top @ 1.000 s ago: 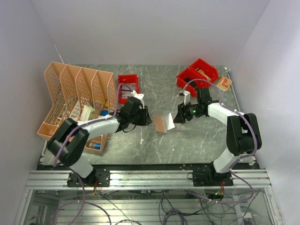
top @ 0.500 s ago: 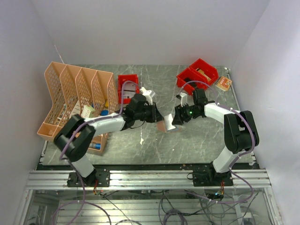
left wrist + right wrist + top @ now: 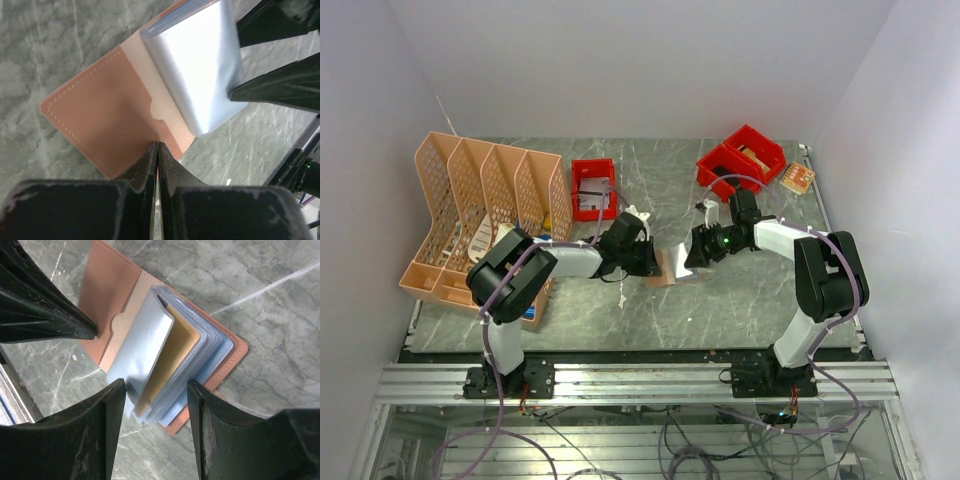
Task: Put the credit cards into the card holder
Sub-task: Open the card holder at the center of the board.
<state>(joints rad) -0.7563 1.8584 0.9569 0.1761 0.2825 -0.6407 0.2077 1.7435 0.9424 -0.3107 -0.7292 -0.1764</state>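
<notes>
- Currently the card holder (image 3: 665, 268) lies opened out near the middle of the desk (image 3: 750, 300), about midway between its left and right edges, with the tan flap flat on the surface.
- State of the left gripper (image 3: 157, 146): clenched finger to finger, tips on the tan flap just beside its thumb notch.
- State of the right gripper (image 3: 155, 386): released, straddling the clear sleeves (image 3: 215, 347) (one finger on each side).
- A silvery leaf (image 3: 145, 347) stands tilted up from the sleeves; whether it is a card or an empty sleeve cannot be told.
- An orange-yellow insert (image 3: 176, 356) shows directly behind it.
</notes>
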